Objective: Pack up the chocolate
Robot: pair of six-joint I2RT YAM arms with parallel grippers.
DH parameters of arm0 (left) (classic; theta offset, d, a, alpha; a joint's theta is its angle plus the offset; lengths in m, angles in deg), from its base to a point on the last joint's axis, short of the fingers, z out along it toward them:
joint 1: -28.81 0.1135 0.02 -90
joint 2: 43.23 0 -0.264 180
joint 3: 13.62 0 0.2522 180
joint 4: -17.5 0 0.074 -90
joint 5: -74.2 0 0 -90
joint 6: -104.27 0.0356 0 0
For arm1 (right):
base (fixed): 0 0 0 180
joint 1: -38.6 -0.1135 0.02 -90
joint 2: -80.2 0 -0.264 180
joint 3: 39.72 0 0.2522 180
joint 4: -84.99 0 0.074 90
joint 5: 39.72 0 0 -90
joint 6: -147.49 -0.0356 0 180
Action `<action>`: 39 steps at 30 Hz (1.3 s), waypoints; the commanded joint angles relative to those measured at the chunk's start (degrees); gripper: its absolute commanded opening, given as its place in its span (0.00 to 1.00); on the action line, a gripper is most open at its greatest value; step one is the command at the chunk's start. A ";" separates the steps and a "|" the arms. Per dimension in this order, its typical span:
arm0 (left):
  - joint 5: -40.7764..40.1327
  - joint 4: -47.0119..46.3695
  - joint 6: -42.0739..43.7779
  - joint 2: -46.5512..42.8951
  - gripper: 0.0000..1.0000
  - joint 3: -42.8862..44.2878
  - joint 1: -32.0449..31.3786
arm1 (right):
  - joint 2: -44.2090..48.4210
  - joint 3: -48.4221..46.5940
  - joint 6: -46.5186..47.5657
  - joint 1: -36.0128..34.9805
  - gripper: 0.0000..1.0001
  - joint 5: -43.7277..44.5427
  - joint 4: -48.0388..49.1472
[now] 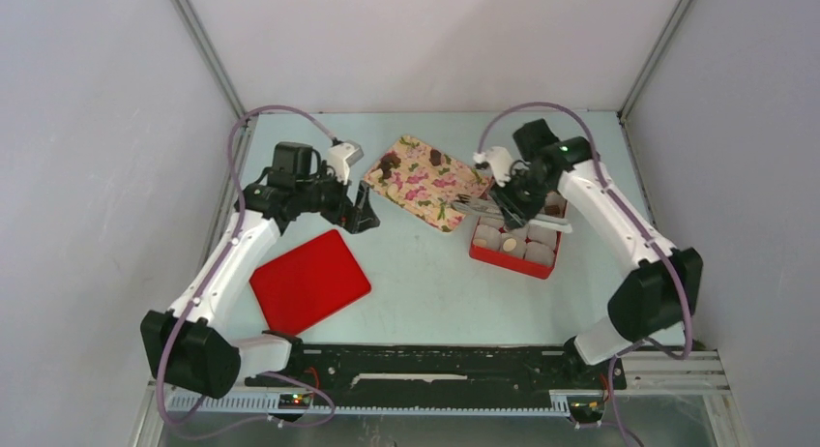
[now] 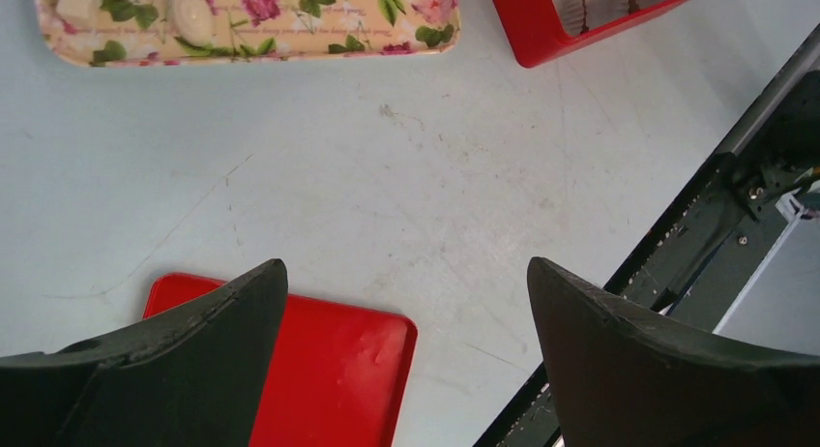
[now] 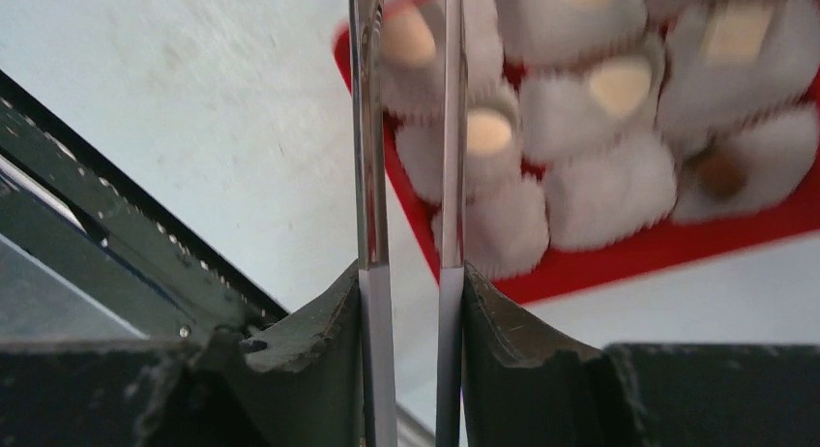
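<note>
Dark chocolate lumps point(image 1: 390, 163) lie on the flower-print tray point(image 1: 425, 181); a pale one point(image 2: 190, 12) shows in the left wrist view. The red box point(image 1: 512, 258) holds white paper cups, some with pale chocolates point(image 3: 619, 84) and one with a dark chocolate point(image 3: 720, 176). My right gripper point(image 1: 508, 200) is shut on metal tongs point(image 1: 474, 205) above the box's left end. The tong arms point(image 3: 366, 128) run out of the top of the wrist view, so their tips are hidden there. My left gripper point(image 1: 363, 215) is open and empty above the table beside the tray.
A flat red lid point(image 1: 309, 280) lies at the front left, under the left gripper in the wrist view point(image 2: 338, 370). The black rail point(image 1: 435, 365) runs along the table's near edge. Grey walls enclose the table on three sides.
</note>
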 commanded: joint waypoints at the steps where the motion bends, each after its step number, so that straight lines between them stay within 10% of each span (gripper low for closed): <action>1: -2.81 0.47 1.64 1.57 0.99 5.29 -4.23 | 8.65 6.17 1.79 7.28 0.24 3.05 -2.63; 10: -2.41 2.79 2.71 3.49 1.00 5.88 -6.41 | 13.26 8.09 7.12 20.96 0.27 8.97 -8.02; 39: -3.89 3.01 4.70 1.03 1.00 3.28 -6.87 | 1.97 8.97 6.49 15.15 0.33 27.34 -8.68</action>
